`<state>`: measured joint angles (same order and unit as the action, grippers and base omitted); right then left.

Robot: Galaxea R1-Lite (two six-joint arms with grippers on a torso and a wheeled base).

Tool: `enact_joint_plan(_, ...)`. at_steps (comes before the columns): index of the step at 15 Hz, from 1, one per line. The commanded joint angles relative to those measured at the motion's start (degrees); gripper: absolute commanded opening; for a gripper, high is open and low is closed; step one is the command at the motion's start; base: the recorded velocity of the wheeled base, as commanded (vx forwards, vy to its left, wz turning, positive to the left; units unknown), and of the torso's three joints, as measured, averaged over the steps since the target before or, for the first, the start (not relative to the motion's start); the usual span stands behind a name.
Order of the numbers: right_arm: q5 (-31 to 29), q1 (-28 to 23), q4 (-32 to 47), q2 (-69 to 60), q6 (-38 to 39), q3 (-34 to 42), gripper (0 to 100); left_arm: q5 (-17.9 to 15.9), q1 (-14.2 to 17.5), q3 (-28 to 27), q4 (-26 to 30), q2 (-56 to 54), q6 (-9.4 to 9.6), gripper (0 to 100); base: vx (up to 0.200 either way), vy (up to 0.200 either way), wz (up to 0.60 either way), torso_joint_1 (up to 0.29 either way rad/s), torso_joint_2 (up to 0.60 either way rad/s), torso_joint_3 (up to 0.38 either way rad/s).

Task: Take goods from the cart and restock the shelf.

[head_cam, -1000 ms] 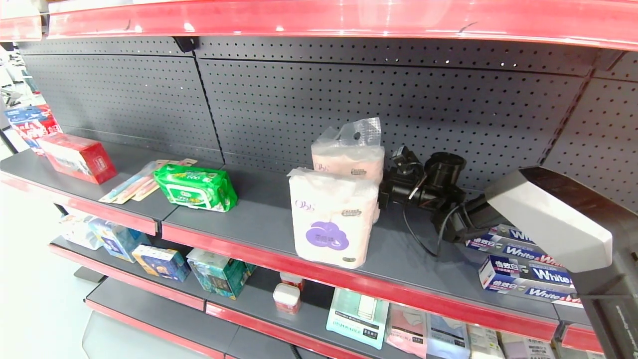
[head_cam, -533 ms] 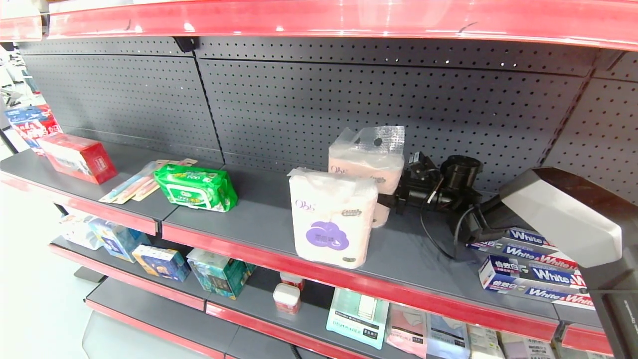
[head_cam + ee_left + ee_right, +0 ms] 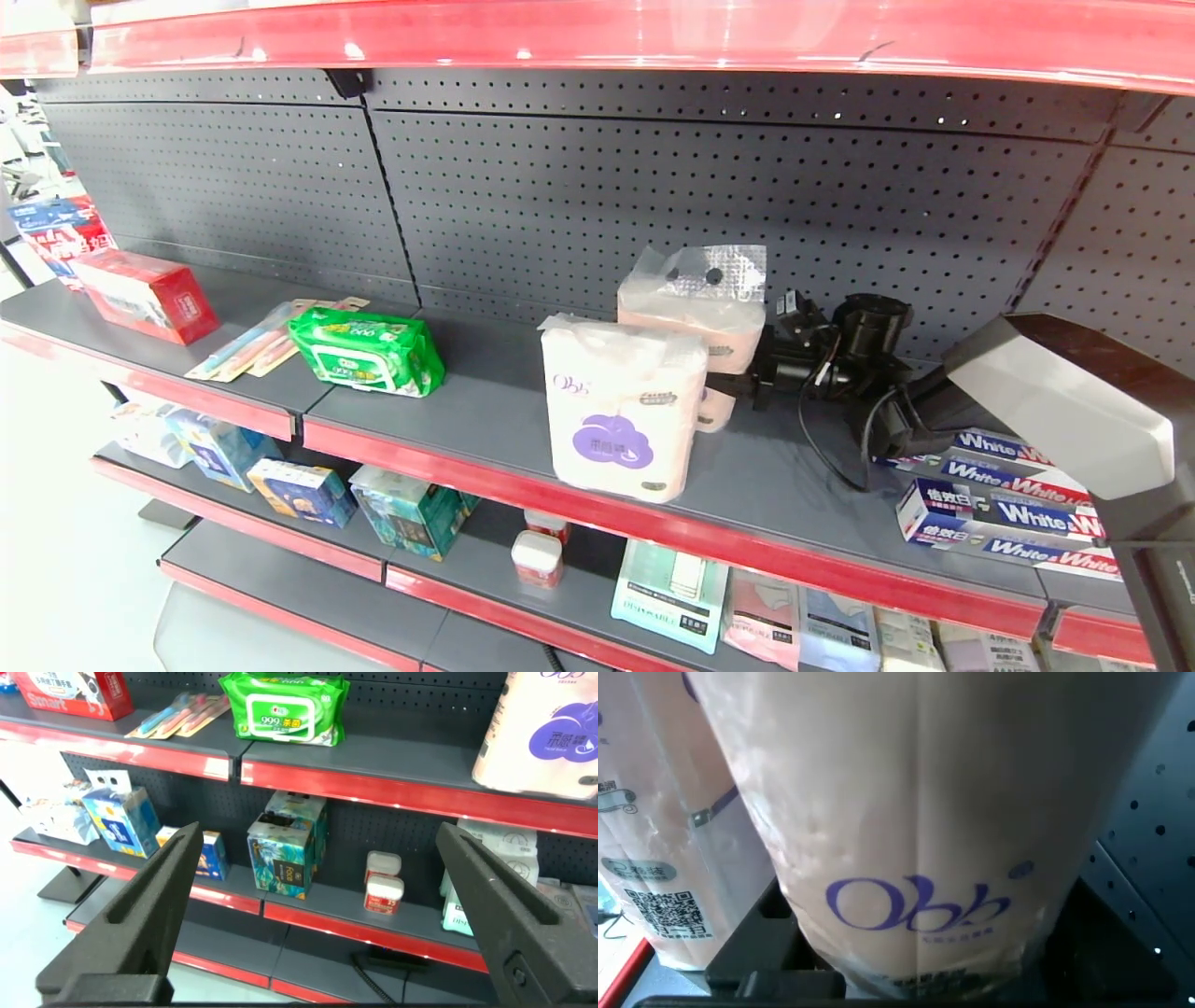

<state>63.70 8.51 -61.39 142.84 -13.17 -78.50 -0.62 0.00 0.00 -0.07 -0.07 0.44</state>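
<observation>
A pink toilet-roll pack in clear wrap is held tilted over the grey shelf, just behind a white toilet-roll pack with a purple cloud. My right gripper is shut on the pink pack's right side. In the right wrist view the pink pack sits between the dark fingers, with the white pack beside it. My left gripper hangs open and empty below shelf level, in front of the lower shelves.
On the same shelf lie a green wipes pack, toothbrushes and a red box to the left, and toothpaste boxes to the right. Pegboard backs the shelf. Small packaged goods stand on the shelf below.
My right gripper has carried the pink pack to the right and slightly down, so it now sits behind the white pack's right side.
</observation>
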Motion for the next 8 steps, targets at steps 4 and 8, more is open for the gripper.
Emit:
enact_joint_plan(4, -0.24, 1.25, 0.04, -0.19, 0.16, -0.61, 0, 0.01, 0.0, 0.0, -0.01, 0.07, 0.0, 100, 0.0, 0.0, 0.0, 0.0, 0.0, 0.0)
enact_joint_plan(8, -0.15, 2.13, 0.04, -0.37, 0.69, -0.96, 0, 0.01, 0.0, 0.0, -0.01, 0.07, 0.0, 100, 0.0, 0.0, 0.0, 0.0, 0.0, 0.0)
